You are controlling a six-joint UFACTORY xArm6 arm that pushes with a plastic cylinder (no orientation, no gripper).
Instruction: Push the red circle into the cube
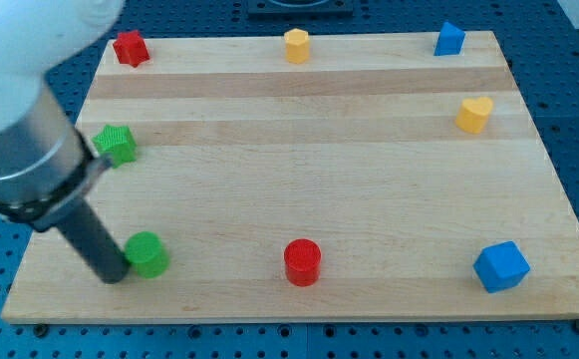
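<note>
The red circle stands near the view's bottom edge of the wooden board, about midway across. The blue cube sits at the view's bottom right, well apart from the red circle. My tip rests at the view's bottom left, touching the left side of a green circle. The tip is far to the left of the red circle, with the green circle between them.
A green star-like block lies at the left edge. A red star-like block, a yellow hexagon and a blue triangle block line the top edge. A yellow heart sits at the right. The arm's body covers the upper left.
</note>
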